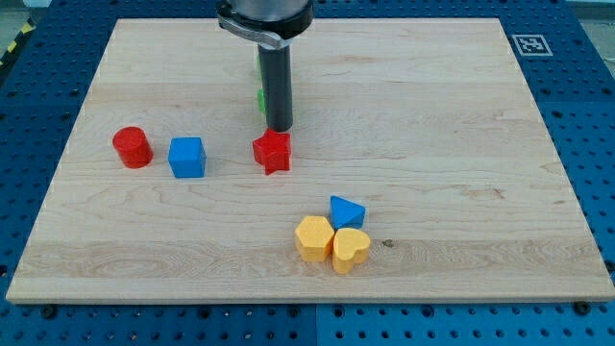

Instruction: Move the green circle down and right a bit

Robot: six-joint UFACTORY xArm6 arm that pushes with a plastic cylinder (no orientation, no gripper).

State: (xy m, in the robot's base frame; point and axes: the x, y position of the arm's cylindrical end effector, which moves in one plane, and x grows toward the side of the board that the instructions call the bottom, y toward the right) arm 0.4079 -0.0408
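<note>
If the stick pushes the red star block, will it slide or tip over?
The red star would probably slide, not tip: it looks squat and sits flat on the smooth wooden board. It may twist, since its pointed sides give my tip, just above it in the view, an uneven face. It looks solid, so it should stay stiff.

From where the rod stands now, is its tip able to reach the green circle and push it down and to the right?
Probably yes, after a small reposition. My tip sits just above the red star, and the rod hides most of the green block, so its shape is unclear. The tip must go to its upper left first.
</note>
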